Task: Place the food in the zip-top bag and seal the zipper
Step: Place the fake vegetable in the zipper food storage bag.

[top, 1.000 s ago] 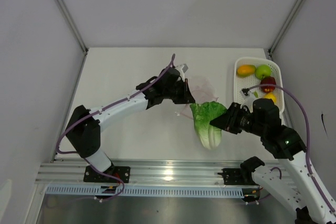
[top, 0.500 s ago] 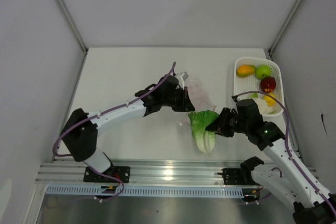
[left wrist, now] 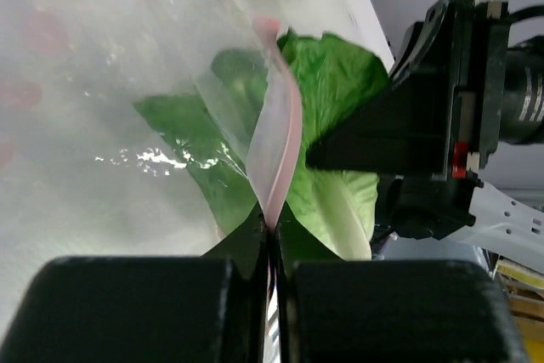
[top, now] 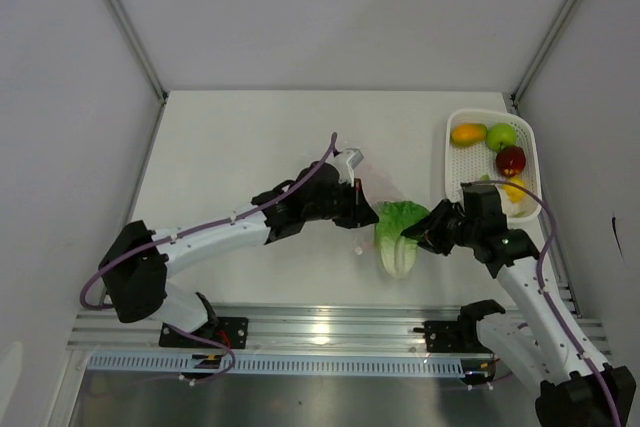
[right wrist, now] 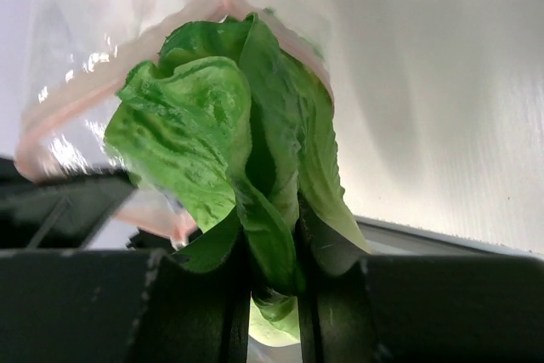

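Green cabbage (right wrist: 212, 142) clamped in right pincer (right wrist: 272, 282); left pincer (left wrist: 270, 248) pinches zipper (left wrist: 280, 142).

White table (top: 250, 137) before me, a white mesh basket (top: 450, 159) at its far right corner, a metal rail (top: 320, 327) along its near edge.

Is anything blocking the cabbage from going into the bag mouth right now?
Nothing visible does. The right gripper holds the cabbage with its leafy top at the open mouth of the zip-top bag. The left gripper pinches the zipper strip to one side.
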Robot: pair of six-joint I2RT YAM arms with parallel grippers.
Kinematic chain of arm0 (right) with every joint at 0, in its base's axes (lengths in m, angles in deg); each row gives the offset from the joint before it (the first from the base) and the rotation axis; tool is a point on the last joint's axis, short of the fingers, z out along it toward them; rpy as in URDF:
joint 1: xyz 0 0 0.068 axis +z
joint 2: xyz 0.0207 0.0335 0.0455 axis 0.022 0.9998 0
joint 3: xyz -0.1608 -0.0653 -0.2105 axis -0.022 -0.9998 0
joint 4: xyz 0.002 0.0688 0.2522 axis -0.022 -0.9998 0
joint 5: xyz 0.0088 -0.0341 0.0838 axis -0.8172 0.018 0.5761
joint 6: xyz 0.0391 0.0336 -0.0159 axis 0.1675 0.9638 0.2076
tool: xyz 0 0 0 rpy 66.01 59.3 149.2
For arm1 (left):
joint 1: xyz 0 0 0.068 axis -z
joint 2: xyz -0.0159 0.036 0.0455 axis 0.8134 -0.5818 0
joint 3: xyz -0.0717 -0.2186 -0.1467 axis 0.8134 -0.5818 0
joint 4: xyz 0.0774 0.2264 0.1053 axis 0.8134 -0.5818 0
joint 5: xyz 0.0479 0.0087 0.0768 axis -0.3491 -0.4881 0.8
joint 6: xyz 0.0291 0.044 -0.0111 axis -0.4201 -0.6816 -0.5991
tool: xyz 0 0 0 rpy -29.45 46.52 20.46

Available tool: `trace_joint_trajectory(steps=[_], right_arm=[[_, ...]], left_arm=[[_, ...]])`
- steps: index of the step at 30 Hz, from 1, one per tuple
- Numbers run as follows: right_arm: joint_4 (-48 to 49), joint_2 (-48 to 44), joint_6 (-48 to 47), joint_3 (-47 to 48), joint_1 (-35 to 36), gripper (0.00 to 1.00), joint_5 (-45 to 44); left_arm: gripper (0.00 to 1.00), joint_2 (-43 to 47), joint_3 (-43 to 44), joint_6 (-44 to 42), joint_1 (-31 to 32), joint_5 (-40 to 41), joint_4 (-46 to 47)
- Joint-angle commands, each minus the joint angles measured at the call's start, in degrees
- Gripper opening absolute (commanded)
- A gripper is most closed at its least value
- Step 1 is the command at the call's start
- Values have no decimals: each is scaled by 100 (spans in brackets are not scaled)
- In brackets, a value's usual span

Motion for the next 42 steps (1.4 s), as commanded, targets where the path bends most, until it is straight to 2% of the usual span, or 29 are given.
trace_joint_trajectory(steps=[1,6,11,17,21,26,29,38,42], right_arm=[[602,-235,391,-36,-309,0,-37],[821,-543,839,-255,-853,0,129],[1138,-429,1331,-422,-907,0,288],[1182,-429,1709,-194,-907,0,-326],[1472,-464,2148,-422,-881,0,-713],[1798,-623,2246,-835,-784,0,-1406],[1894,-535,2263,-940,-679,0,-1539],[1860,-666,2737,-748,-1284,0,-671],[1526,-728,2615,-397,-1539,0,-714]], left_arm=[[1,207,-110,-107,209,73,224],[1,154,-171,-1,262,382,-49],[1,40,-190,-54,490,321,249],[1,-197,39,34,754,145,303],[1,-259,171,60,860,57,303],[0,-320,311,218,869,-268,504],[1,-399,470,385,869,-496,592],[1,-672,567,228,860,-532,382],[1,-698,435,105,869,-418,197]])
